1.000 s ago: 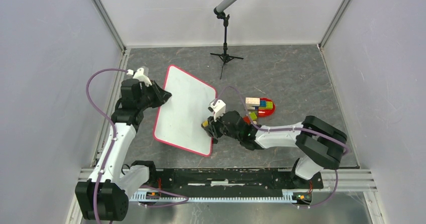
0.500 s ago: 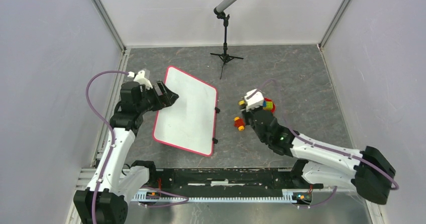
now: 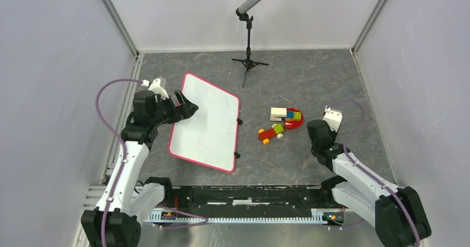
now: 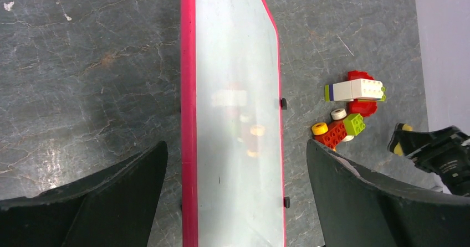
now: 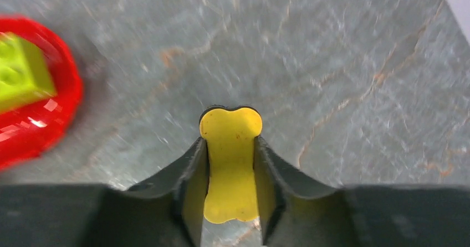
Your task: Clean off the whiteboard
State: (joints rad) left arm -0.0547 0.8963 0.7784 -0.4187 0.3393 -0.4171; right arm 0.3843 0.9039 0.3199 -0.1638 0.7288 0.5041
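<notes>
Whiteboard (image 3: 205,122): blank; erasing judged done.
Right gripper (image 5: 230,147): withdrawn to board's 3 o'clock, jaws closed around yellow pad (image 5: 230,172).
Left gripper (image 4: 235,147): jaws wide, empty, above board.

whiteboard (image 3: 205,122) lies left of the toy bricks (image 3: 280,124); microphone stand (image 3: 249,36) behind.

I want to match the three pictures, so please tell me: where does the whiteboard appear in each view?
Top external: the whiteboard lies flat, left of centre.
Left wrist: it is a tall strip down the middle.
Right wrist: not in it; a yellow piece is clamped at the centre.
Shared landmark: the red round piece, seen in all three views.
</notes>
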